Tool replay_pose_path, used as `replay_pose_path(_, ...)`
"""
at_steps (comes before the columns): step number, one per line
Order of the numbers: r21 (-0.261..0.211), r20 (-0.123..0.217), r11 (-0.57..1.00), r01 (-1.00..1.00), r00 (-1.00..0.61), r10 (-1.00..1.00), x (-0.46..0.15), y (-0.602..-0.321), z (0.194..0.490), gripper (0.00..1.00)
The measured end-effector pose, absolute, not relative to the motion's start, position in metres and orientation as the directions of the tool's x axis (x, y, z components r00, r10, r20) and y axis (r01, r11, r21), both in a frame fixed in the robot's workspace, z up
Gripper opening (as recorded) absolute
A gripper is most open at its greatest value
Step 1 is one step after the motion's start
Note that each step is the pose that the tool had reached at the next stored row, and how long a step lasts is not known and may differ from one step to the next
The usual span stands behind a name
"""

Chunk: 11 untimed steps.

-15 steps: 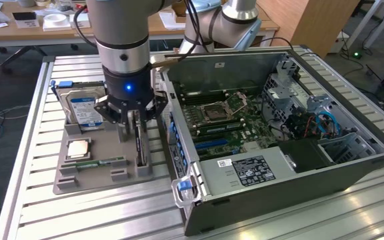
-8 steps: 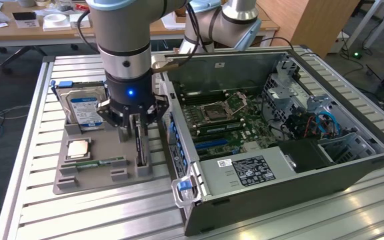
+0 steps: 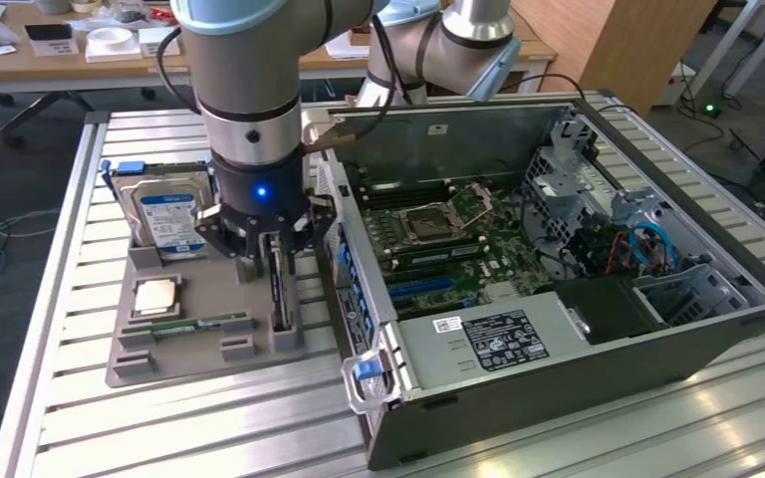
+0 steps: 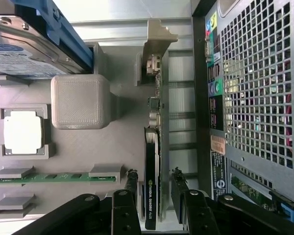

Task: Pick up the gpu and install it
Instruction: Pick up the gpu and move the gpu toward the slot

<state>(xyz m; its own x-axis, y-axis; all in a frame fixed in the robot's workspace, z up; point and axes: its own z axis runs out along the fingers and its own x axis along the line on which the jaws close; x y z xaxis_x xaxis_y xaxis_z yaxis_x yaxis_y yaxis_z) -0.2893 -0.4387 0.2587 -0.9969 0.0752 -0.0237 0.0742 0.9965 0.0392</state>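
Observation:
The gpu (image 3: 279,299) stands on its edge in a slot at the right side of the grey holder tray (image 3: 183,351), right beside the open computer case (image 3: 556,249). In the wrist view the gpu (image 4: 152,161) is a thin black-and-green card with its silver bracket at the far end. My gripper (image 3: 274,261) hangs directly over the card. Its two black fingers (image 4: 133,178) straddle the near end of the card, one on each side, with a small gap on both sides. The gripper (image 4: 154,172) is open and holds nothing.
The tray also carries a hard drive (image 3: 170,214) with a blue-white label, a processor chip (image 3: 156,294) and a memory stick (image 3: 203,323). A grey block (image 4: 81,100) rises from the tray beside the card. The case's rear panel (image 4: 255,98) is close alongside.

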Motion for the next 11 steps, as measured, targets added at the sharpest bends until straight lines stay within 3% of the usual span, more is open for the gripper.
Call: replay_pose_path(11, 0.039, -0.024, 0.996, 0.074, -0.997, 0.075, -0.2893, -0.4322, 0.2486, 0.42)
